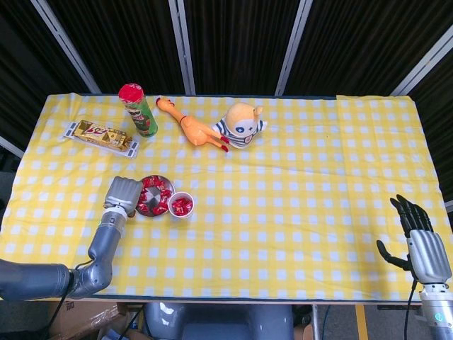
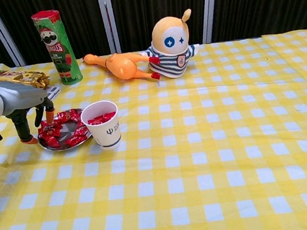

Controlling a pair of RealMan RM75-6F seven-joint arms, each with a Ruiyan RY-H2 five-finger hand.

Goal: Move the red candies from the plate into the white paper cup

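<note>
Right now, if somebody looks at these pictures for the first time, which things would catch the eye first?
Probably the plate heaped with red candies at the near left, beside the white paper cup that already holds a few. The left hand hovers at the plate's left edge. At the table's back stand a green chip can, a rubber chicken and a striped toy figure.
</note>
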